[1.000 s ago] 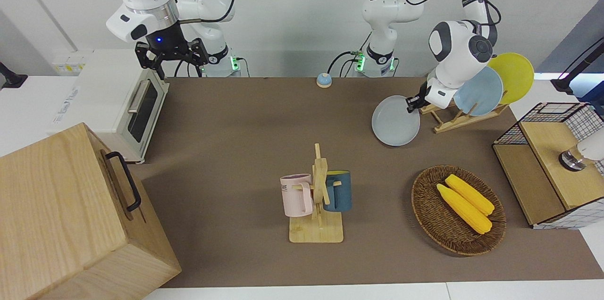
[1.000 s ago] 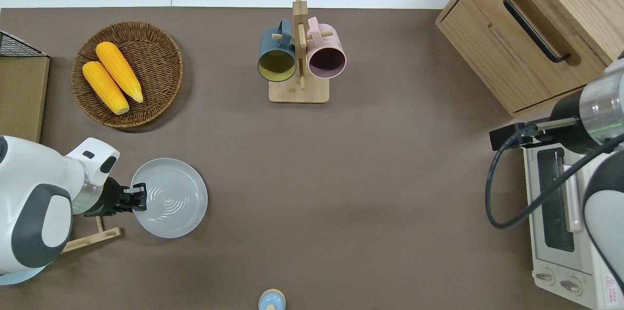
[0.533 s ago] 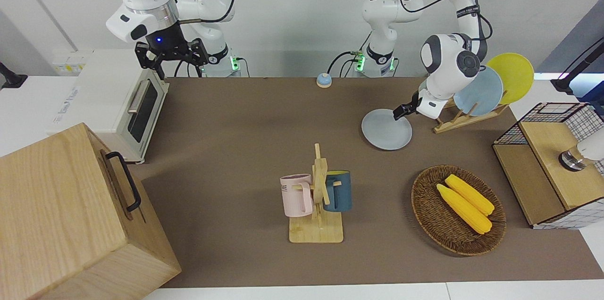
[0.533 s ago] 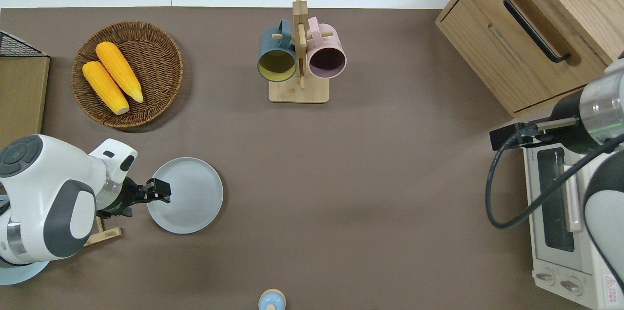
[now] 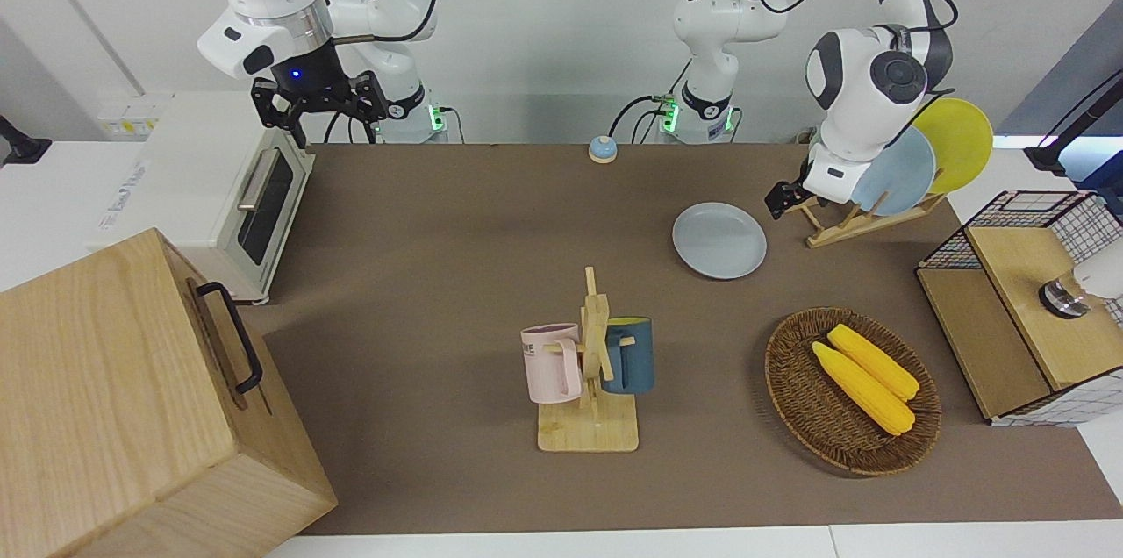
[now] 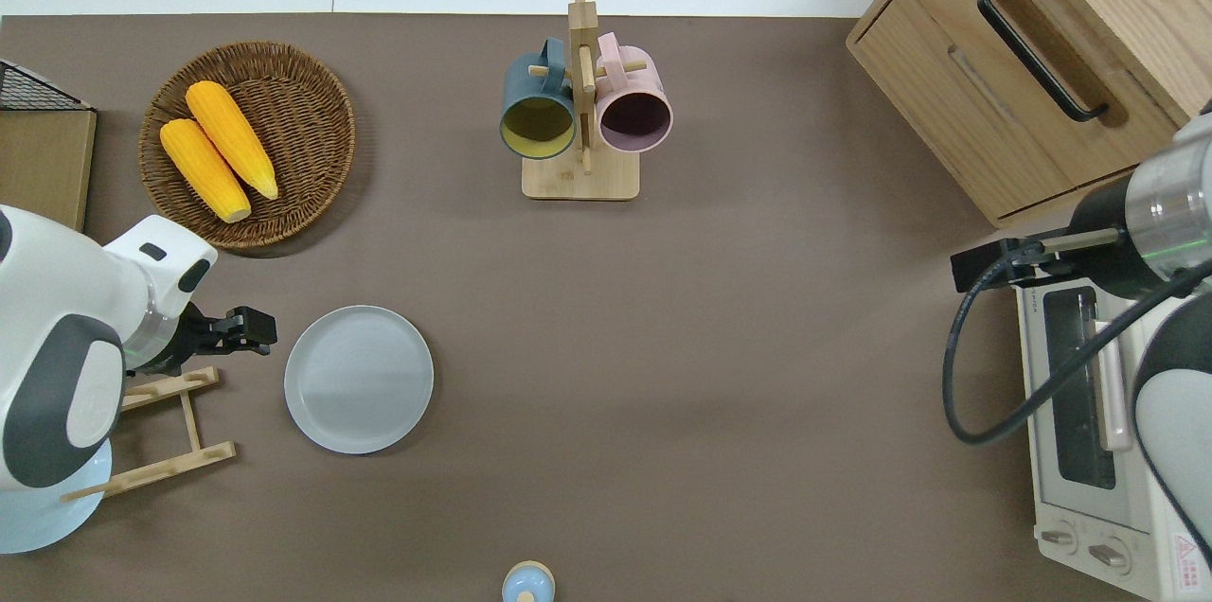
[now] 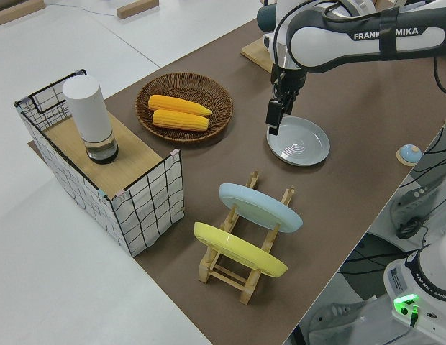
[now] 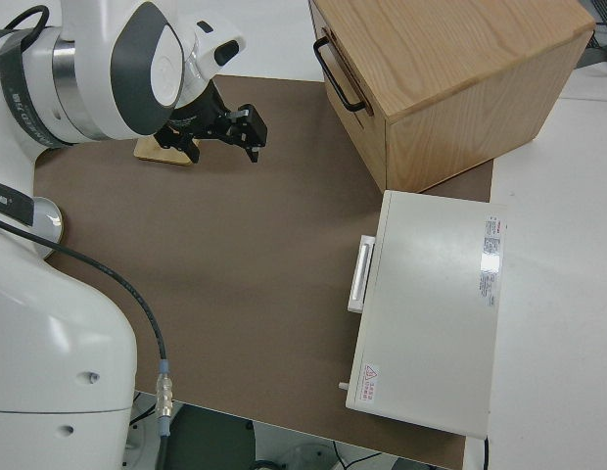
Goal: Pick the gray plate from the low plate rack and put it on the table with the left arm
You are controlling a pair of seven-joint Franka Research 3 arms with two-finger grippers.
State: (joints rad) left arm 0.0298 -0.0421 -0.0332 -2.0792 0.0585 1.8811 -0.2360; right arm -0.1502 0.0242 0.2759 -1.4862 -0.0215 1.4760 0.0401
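The gray plate (image 6: 359,379) is lying flat on the surface (image 6: 720,375), delivered, while the left pincer (image 6: 254,329), open and empty, is hovering at its ten o'clock.

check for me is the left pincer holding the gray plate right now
No, the gray plate lies flat on the table and the left pincer is clear of its rim.

gray plate (image 6: 359,380) plain light gray; table (image 6: 720,375) dull brown; rack plates (image 7: 260,207) light blue, yellow; corn (image 6: 218,150) yellow
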